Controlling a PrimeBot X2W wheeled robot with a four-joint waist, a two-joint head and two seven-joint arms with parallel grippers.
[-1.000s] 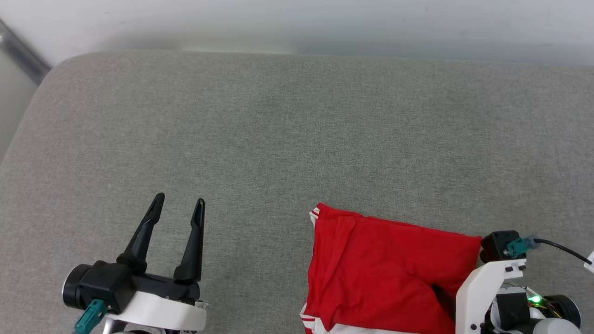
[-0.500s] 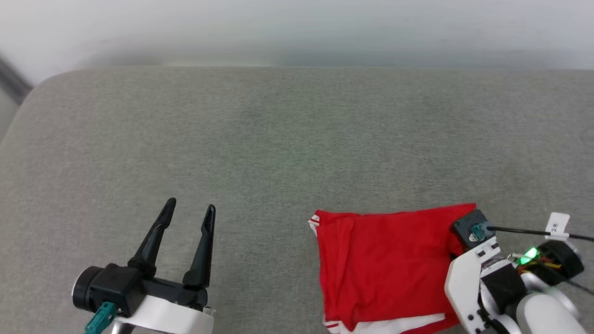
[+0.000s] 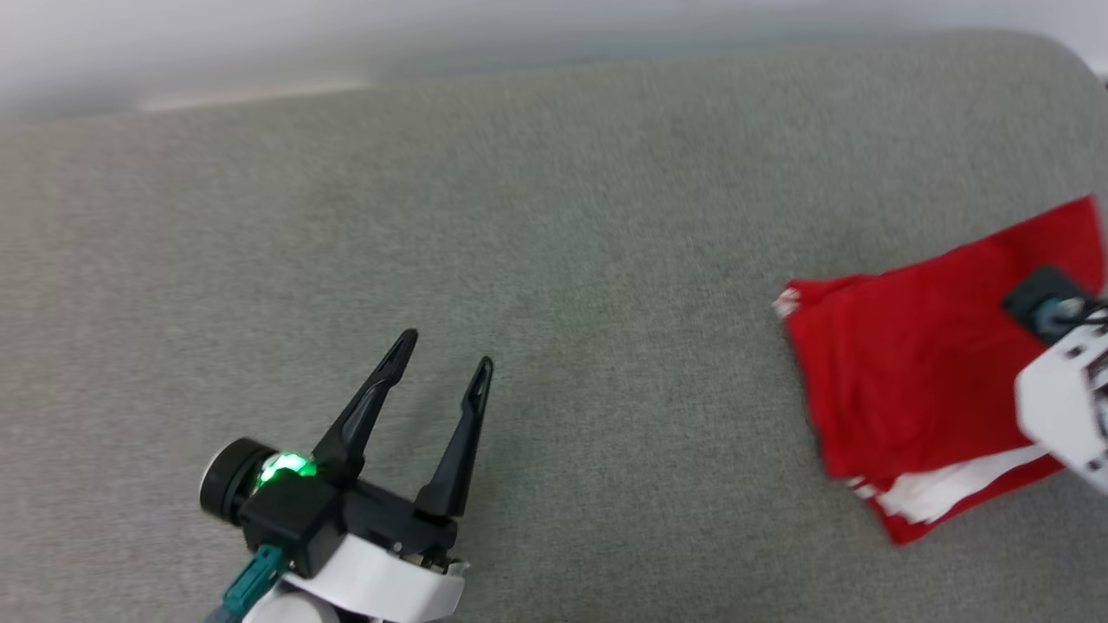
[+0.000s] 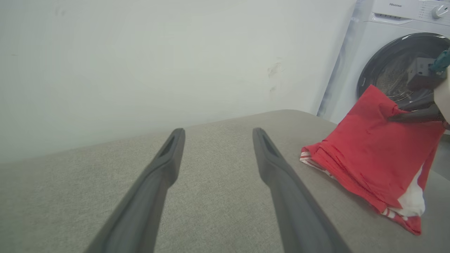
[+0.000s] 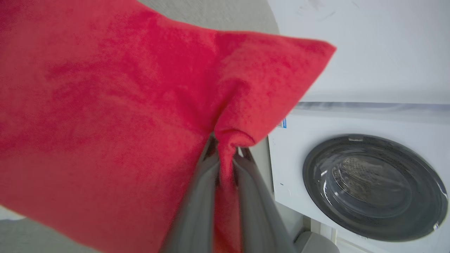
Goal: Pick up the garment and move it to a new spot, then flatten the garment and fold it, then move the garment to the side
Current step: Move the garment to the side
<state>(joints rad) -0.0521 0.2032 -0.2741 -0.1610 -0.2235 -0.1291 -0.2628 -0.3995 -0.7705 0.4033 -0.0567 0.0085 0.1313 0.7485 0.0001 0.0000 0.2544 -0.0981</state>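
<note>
The folded garment (image 3: 909, 381), at 3 o'clock on the cushion (image 3: 554, 216), is pinched by a corner in the closed right end effector (image 5: 226, 154), presumably for moving aside; the left end effector (image 3: 447, 348), at 7 o'clock, is parked wide open and empty.

Left claw (image 3: 447, 349) spread wide; right claw (image 5: 226, 149) pinches the garment (image 5: 105, 105).

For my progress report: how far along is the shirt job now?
Done: the garment looks folded on the grey cushion. In hand: the right gripper is shut on its raised corner; the left gripper is open, apart. Left: placing it aside, releasing.
</note>
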